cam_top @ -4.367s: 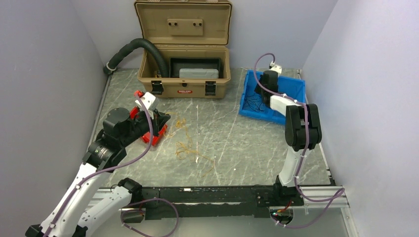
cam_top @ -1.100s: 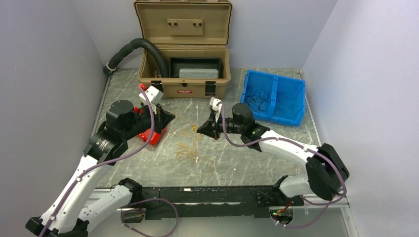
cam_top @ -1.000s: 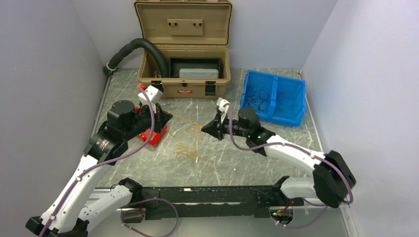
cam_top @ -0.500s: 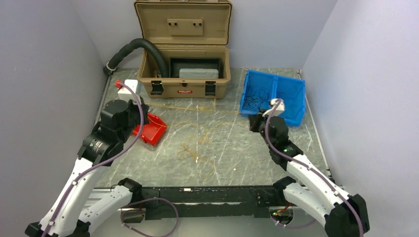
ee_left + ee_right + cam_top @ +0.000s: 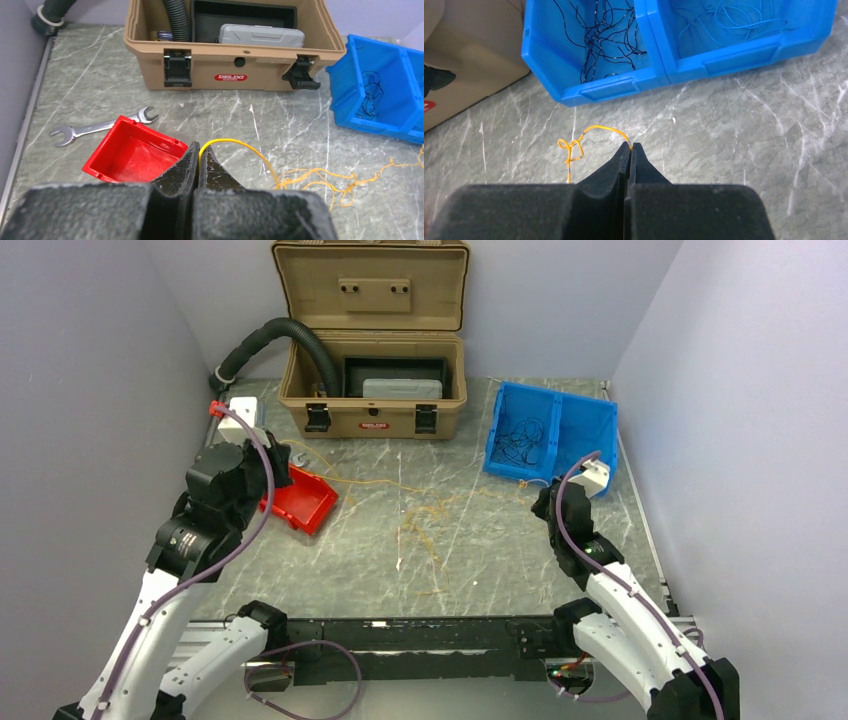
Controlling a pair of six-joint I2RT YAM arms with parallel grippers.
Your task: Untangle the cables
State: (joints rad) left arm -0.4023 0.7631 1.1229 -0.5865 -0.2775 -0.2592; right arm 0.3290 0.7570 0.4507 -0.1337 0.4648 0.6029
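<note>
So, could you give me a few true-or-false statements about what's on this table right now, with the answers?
1. The left gripper and right gripper each pinch yellow wire. True.
2. The wrench lies inside the red tray. False: it lies on the table beside the tray.
3. Black wires sit in the blue bin. True.
4. The tan toolbox is shut. False: its lid stands open.

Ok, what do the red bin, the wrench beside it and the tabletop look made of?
Red bin: probably moulded plastic, with a glossy, even colour and thin walls.
Wrench: metal, with a bright silvery sheen.
Tabletop: grey with white veins, like marble; real stone or printed laminate, cannot tell.
</note>
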